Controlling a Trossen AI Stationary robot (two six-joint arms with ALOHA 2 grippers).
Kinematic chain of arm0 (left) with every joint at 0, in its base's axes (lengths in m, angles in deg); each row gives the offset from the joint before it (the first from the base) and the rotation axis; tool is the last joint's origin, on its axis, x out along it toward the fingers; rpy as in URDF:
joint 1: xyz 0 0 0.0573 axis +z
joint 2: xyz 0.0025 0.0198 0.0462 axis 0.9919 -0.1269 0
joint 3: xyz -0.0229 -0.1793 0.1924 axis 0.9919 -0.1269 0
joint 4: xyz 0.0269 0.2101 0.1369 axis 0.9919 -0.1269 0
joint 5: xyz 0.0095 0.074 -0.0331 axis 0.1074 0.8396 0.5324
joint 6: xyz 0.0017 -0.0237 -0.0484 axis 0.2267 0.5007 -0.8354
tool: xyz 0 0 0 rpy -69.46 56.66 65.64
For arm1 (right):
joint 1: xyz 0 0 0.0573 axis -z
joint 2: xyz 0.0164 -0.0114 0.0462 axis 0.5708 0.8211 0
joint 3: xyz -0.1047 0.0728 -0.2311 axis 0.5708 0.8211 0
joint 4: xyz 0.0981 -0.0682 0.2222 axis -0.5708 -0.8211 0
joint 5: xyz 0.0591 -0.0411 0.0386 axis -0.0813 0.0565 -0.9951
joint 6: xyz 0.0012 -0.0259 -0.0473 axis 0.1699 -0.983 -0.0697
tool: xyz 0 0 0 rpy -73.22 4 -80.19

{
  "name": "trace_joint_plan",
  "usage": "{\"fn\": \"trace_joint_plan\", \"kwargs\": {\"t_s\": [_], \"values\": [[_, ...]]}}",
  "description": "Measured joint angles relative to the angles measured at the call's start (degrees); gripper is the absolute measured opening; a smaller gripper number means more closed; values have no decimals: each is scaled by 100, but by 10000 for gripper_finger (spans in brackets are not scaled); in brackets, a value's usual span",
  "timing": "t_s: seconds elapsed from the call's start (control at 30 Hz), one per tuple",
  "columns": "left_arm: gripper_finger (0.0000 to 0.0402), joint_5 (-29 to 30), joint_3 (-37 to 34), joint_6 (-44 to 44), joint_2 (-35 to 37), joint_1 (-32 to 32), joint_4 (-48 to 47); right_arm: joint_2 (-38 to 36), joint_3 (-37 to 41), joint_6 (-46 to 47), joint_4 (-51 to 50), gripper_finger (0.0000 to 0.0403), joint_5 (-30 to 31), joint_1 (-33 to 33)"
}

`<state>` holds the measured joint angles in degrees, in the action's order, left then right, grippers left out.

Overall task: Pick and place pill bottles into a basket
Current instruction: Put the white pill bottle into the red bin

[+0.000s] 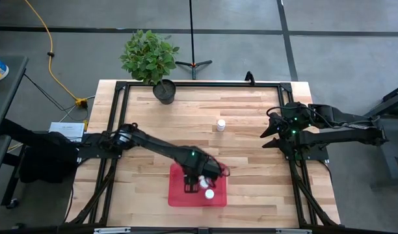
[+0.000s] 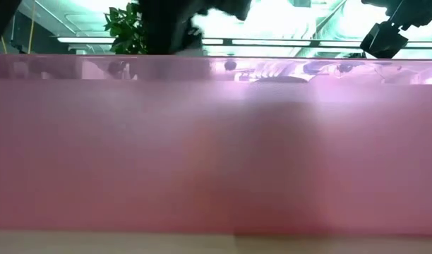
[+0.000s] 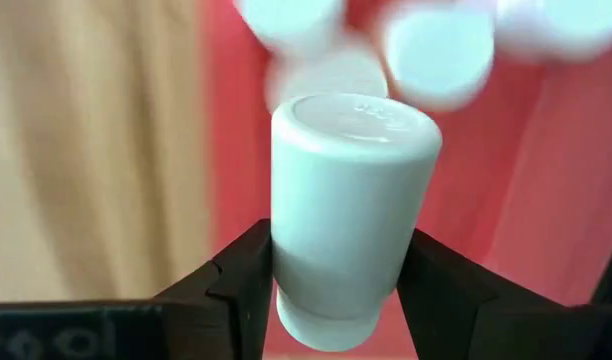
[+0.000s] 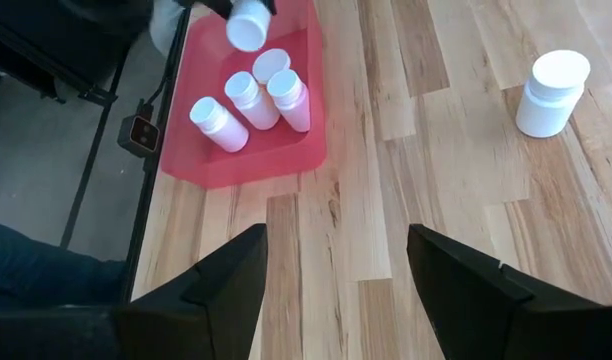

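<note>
Wooden table [image 1: 251, 162] bearing the red basket [image 4: 196, 150] with four pill bottles [image 4: 248, 100] inside; left gripper [image 3: 336, 290] pinching a fifth bottle [image 3: 346, 210] over it; right gripper [image 4: 336, 270] spread, waiting; last bottle [image 1: 220, 123] remains mid-table

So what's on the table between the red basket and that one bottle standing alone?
Nothing: only bare wood lies between the basket and the lone bottle in the right wrist view.

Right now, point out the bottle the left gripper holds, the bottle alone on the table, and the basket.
held bottle [image 3: 348, 215], left wrist view, white body between the fingers
lone bottle [image 4: 554, 93], right wrist view, its body
basket [image 4: 248, 163], right wrist view, rim
</note>
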<state>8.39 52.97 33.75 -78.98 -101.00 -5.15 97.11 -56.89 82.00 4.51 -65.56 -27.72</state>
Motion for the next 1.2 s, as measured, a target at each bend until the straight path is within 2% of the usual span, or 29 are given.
{"fn": "trace_joint_plan", "kwargs": {"t_s": [0.2, 0.37, 0.47, 0.63, 0.77, 0.9, 1.1, 1.2], "values": [[208, 589, 948, -33, 4, 249, -85, -1, 1, -1, 2, 232, 0, 0], [208, 1272, 1434, -39, 4, 334, 53, -1, 0, -24, 28, 232, 22, -1], [208, 1636, 1514, -32, 7, 371, 490, -1, 0, -28, 147, 232, 39, 1], [208, 1690, 1514, 6, 7, 495, 703, -1, 0, -28, 304, 232, 33, -2], [208, 1266, 1512, -23, 7, 529, 108, 1, 1, -21, 297, 232, 26, -1], [208, 251, 1468, -145, 7, 408, -874, 1, 1, 0, 225, 232, 25, 0], [208, -1307, 1135, -44, -17, 163, -758, 1, -1, -3, 232, 232, 33, 1], [208, -1636, 710, -10, -81, 47, -768, 1, -1, -24, 267, 232, 37, -2]]}}
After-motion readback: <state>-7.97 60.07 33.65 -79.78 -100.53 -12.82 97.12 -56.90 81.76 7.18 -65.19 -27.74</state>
